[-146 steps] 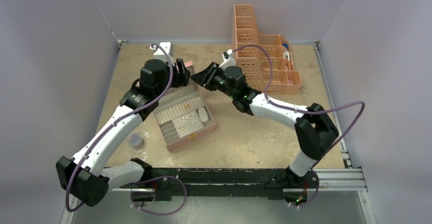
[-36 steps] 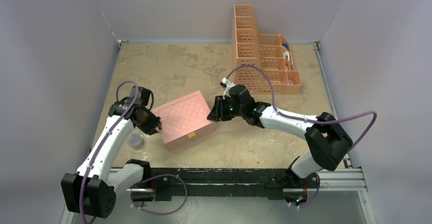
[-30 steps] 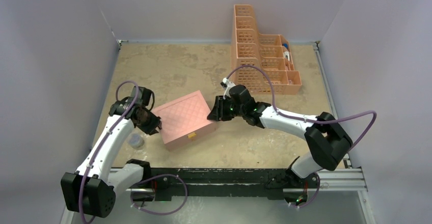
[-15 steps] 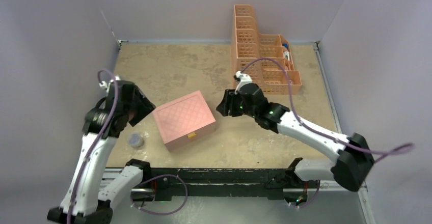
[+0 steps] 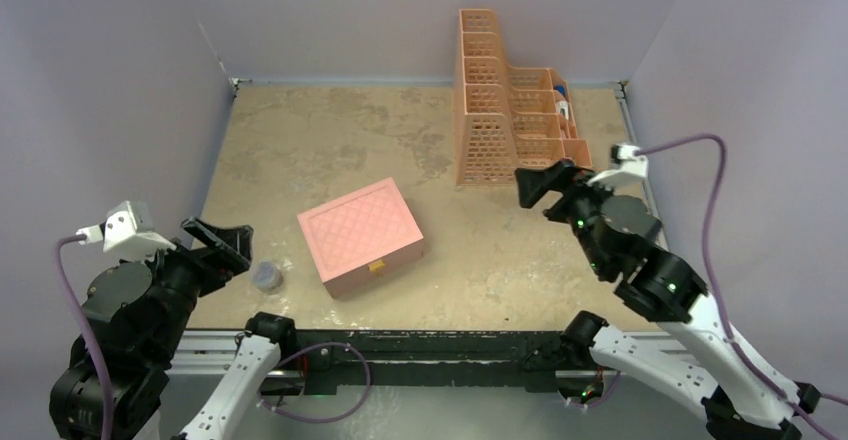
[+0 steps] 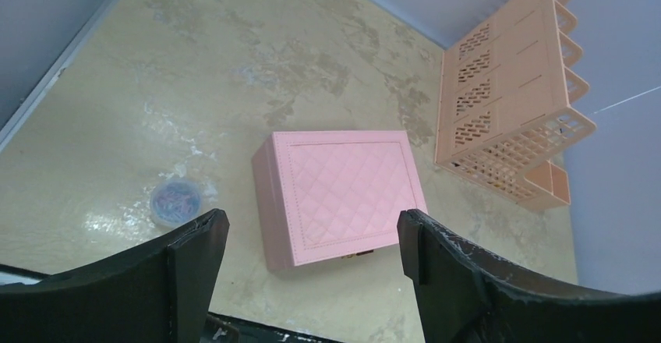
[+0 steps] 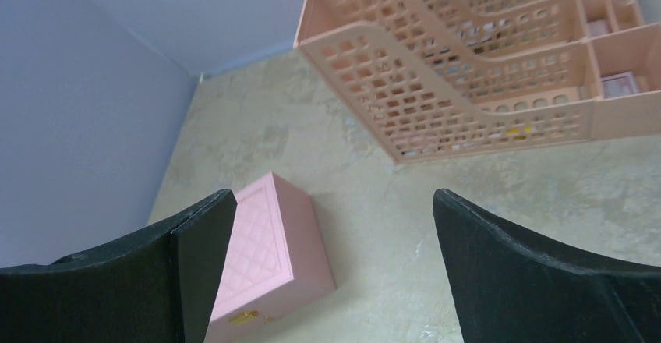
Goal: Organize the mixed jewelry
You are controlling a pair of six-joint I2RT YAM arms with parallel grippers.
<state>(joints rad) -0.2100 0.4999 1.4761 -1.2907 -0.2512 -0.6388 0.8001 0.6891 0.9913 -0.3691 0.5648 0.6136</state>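
The pink quilted box [image 5: 360,235] lies with its lid down in the middle of the table, gold clasp facing the near edge. It also shows in the left wrist view as the box [image 6: 343,191] and in the right wrist view as the box [image 7: 265,253]. The mixed jewelry is hidden. My left gripper [image 5: 225,243] hangs raised at the near left, well clear of the box, jaws open and empty [image 6: 312,230]. Raised at the right, my right gripper [image 5: 540,185] is also open and empty [image 7: 334,203].
A small grey round disc [image 5: 266,277] sits left of the box, and the left wrist view shows the same disc [image 6: 177,203]. A tall peach mesh organizer [image 5: 510,120] stands at the back right, holding a few small items. Walls enclose the table.
The box lid, open several seconds ago, is down. Over the last second both grippers left the box's sides, opened wide, and drew back and up toward the near corners.
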